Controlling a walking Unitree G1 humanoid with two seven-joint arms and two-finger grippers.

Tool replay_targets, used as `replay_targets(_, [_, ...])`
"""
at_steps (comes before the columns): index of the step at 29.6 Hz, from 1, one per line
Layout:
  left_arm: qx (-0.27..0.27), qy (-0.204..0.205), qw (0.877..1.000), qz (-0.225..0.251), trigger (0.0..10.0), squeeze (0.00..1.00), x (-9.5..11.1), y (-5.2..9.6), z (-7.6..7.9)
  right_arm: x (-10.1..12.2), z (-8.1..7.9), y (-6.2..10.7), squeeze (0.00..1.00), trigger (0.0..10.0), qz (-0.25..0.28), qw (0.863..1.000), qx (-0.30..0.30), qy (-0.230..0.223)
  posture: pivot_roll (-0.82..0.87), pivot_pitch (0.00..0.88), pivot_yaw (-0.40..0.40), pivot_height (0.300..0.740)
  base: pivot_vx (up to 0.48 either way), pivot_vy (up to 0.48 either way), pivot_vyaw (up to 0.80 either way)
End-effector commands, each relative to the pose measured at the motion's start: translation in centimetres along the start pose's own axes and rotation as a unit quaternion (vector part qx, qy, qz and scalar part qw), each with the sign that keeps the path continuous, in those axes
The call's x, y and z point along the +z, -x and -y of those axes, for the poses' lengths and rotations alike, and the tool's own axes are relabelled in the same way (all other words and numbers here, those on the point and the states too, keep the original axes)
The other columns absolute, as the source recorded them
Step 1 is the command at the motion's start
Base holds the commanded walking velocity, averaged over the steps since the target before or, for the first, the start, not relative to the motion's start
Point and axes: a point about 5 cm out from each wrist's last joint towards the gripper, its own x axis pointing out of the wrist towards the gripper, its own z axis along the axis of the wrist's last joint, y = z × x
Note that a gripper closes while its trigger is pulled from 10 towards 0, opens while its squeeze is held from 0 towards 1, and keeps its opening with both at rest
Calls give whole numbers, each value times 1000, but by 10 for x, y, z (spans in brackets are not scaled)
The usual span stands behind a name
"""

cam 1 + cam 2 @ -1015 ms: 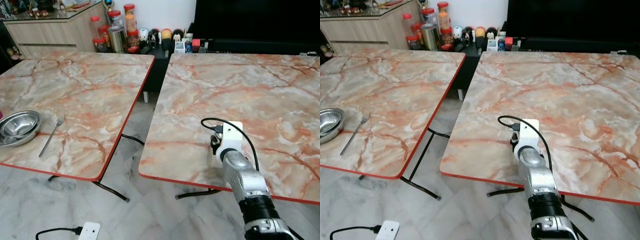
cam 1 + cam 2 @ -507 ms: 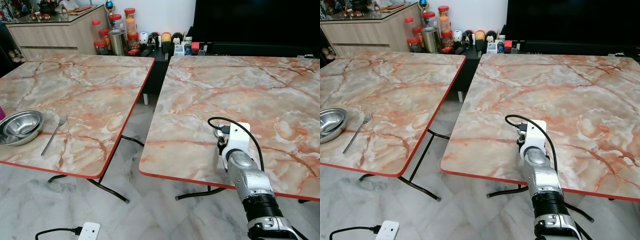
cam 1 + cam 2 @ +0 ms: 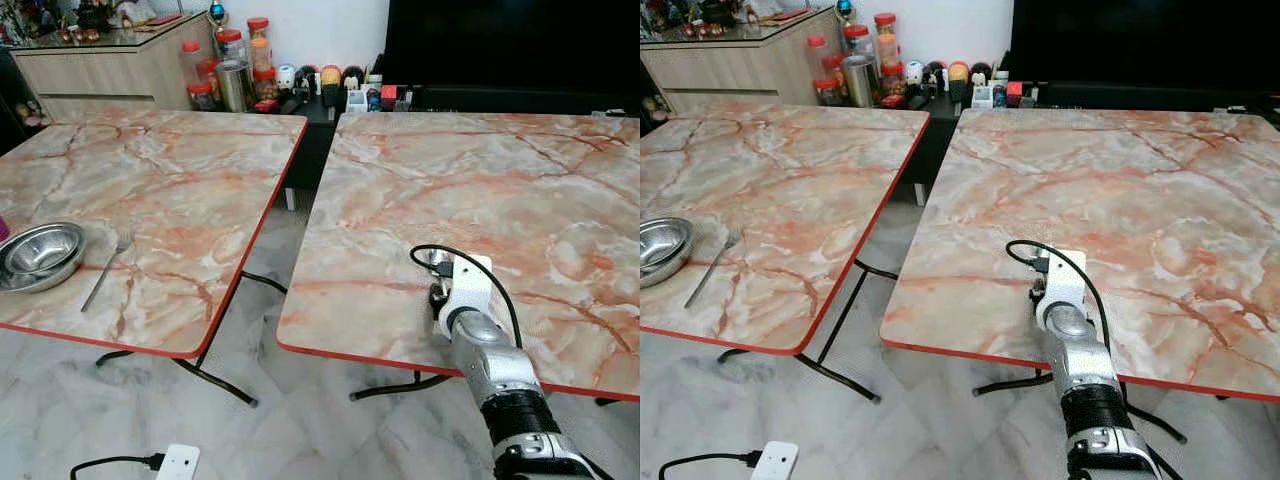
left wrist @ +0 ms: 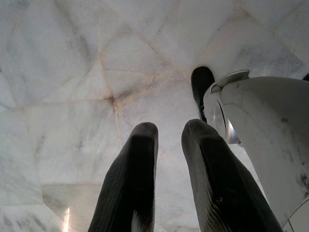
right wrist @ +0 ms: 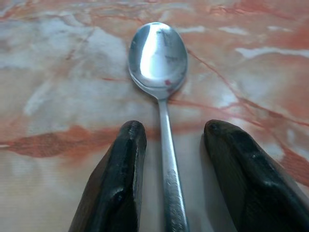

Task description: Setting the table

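Over the white marble floor (image 3: 300,440) nearest the camera hangs the left wrist's white housing with a black cable (image 3: 178,462), cut off by the picture's lower edge. The right tool (image 5: 169,145) sits low over the near edge of the right-hand pink-veined marble tabletop with a red rim (image 3: 560,190); its wrist has drawn slightly back toward that edge and leftward compared with half a second ago, while the tabletops hold about the same place in the head views. From the head views the wrist's white housing and looped black cable hide its fingers; in the right wrist view the two black fingers (image 5: 120,169) stand apart with the handle of a shiny steel spoon (image 5: 158,53) lying between them on the tabletop, bowl pointing away, the handle's end cut off, and I cannot tell whether either finger touches it. The left tool (image 4: 169,145) hangs over the floor beside the robot's white body, its fingers slightly apart and holding nothing. On the left-hand marble tabletop (image 3: 170,170), near its left edge, rests a stack of round steel bowls (image 3: 40,254), partly cut off, with a steel fork (image 3: 105,270) just beside it, as before. Beyond the far edges stand red-lidded jars (image 3: 225,60) and small figures too small to make out.
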Motion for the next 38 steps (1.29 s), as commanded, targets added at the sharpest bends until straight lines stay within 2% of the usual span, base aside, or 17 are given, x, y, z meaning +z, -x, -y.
replay_targets(1, [2,-1,1000,-7,10000,0,-2,0,-4,4,-6,-2,0,10000,4,1000,8,3,40,0,46,728,0,0,0])
replay_targets(9, [-3,0,1000,-8,10000,0,-3,0,-3,-4,-7,-4,0,10000,-7,1000,12,12,39,0,44,728,0,0,0])
replay_targets(10, [-4,0,1000,-9,10000,0,-3,0,-3,-6,-7,-5,0,2353,-9,1000,16,19,39,0,44,728,0,0,0])
replay_targets(11, [-5,0,1000,-9,10000,0,-3,0,-3,-7,-7,-5,0,0,-9,999,19,24,39,0,44,728,0,0,0])
replay_targets(23, [-9,-3,1000,-11,10000,0,-3,0,-3,-10,-11,-5,0,0,-5,998,37,47,35,0,48,728,0,0,0])
replay_targets(38, [-8,0,1000,-3,10000,0,-1,0,-2,-5,-9,-5,0,0,12,999,28,45,38,0,44,728,0,0,0])
